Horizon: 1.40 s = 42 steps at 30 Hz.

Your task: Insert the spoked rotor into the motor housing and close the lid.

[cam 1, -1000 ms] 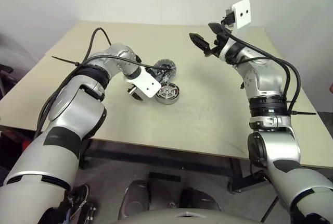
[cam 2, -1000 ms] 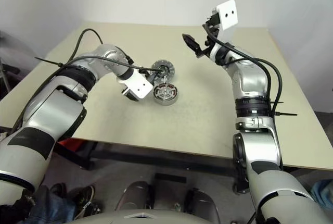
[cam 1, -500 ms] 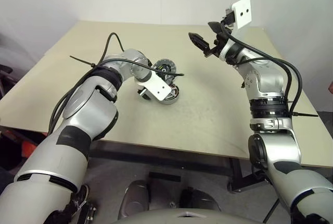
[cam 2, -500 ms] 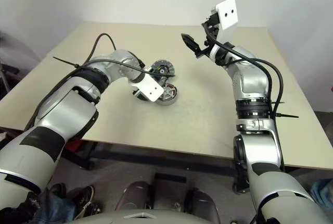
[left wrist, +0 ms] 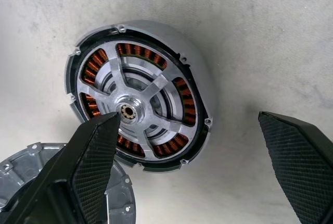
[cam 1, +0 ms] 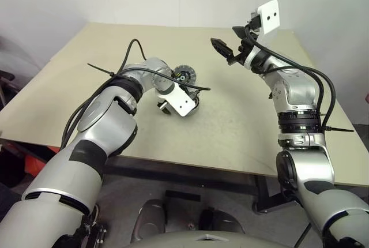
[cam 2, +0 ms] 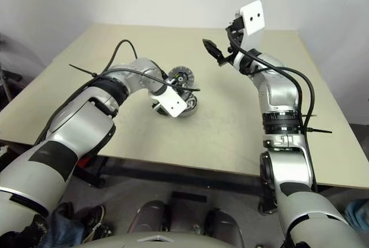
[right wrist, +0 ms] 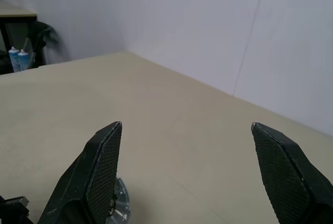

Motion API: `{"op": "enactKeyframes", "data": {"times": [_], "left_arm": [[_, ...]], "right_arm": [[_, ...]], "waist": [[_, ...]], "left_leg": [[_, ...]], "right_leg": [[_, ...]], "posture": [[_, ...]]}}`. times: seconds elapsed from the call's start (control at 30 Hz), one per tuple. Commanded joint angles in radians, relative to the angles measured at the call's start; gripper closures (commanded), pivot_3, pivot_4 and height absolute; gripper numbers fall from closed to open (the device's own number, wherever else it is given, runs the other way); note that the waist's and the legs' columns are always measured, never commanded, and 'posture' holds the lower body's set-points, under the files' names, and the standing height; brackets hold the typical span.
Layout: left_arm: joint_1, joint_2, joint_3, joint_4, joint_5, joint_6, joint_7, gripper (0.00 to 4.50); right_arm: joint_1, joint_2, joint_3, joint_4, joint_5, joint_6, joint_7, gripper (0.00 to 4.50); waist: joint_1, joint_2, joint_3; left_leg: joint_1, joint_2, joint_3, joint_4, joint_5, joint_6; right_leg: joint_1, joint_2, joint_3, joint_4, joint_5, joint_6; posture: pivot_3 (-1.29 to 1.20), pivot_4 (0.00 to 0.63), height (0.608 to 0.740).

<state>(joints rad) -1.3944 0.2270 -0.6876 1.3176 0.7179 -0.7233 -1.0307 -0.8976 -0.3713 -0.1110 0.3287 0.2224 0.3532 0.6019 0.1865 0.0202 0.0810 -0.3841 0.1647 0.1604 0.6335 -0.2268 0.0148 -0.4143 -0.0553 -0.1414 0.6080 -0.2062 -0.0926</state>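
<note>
Motor housing (left wrist: 200,73): silver-grey outside, black inner edge, ring of copper-orange windings w/ fine stripes. Spoked rotor (left wrist: 136,110) sitting inside housing: shiny silver, brass-toned hub centre. Lid (cam 1: 184,74) just beyond housing: silver-grey, light rim marks, black-and-green centre. Left gripper (left wrist: 187,166) fingers (left wrist: 93,172): black, fine woven grid texture. Table (cam 1: 242,127) under housing: pale beige, faint speckle.

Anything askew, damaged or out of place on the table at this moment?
Nothing stands out. The spoked rotor sits flat and centred in the motor housing; the lid lies flat beside it, not yet fitted.
</note>
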Motion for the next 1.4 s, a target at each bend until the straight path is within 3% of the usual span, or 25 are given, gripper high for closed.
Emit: {"op": "enactKeyframes", "data": {"times": [0.03, 0.7, 0.87, 1.3, 1.4], "left_arm": [[0.005, 0.019, -0.008, -0.003, 0.009, -0.011, -0.005, 0.0], [0.026, 0.013, -0.009, 0.001, 0.009, 0.003, -0.013, 0.0], [0.025, 0.006, -0.008, -0.001, 0.009, 0.001, -0.009, 1.47], [0.034, -0.003, -0.015, 0.001, 0.016, 0.004, 0.023, 1.47], [0.036, -0.004, -0.01, 0.001, 0.009, 0.006, 0.016, 2.02]], "right_arm": [[-0.018, -0.01, -0.011, -0.061, 0.013, -0.006, -0.017, 0.01], [-0.009, -0.002, -0.007, -0.07, 0.016, -0.02, -0.043, 0.01], [-0.004, -0.004, -0.005, -0.074, 0.013, -0.022, -0.044, 0.0], [-0.001, -0.009, -0.007, -0.083, 0.013, -0.022, -0.043, 0.0], [-0.002, -0.01, -0.007, -0.081, 0.012, -0.023, -0.042, 0.0]], "waist": [[0.0, 0.0, 0.0], [0.001, 0.0, 0.0], [0.001, 0.0, 0.0], [0.0, 0.0, 0.0], [0.0, 0.0, 0.0]], "left_leg": [[0.0, 0.0, 0.0, 0.0, 0.0, 0.0], [0.0, -0.001, -0.001, 0.0, 0.0, 0.0], [0.0, -0.001, -0.001, 0.0, 0.0, 0.001], [0.001, -0.002, -0.001, 0.0, 0.001, 0.001], [0.001, -0.002, -0.001, 0.0, 0.001, 0.001]], "right_leg": [[0.0, 0.0, 0.0, 0.0, 0.0, 0.0], [0.0, -0.001, 0.0, 0.001, 0.0, 0.0], [0.001, -0.002, 0.0, 0.001, 0.0, 0.0], [0.001, -0.002, 0.0, 0.001, 0.0, 0.0], [0.001, -0.002, 0.0, 0.002, 0.0, 0.0]], "posture": [[0.0, 0.0, 0.74], [0.0, 0.0, 0.74], [0.0, 0.0, 0.74], [0.0, 0.0, 0.74], [0.0, 0.0, 0.74]]}}
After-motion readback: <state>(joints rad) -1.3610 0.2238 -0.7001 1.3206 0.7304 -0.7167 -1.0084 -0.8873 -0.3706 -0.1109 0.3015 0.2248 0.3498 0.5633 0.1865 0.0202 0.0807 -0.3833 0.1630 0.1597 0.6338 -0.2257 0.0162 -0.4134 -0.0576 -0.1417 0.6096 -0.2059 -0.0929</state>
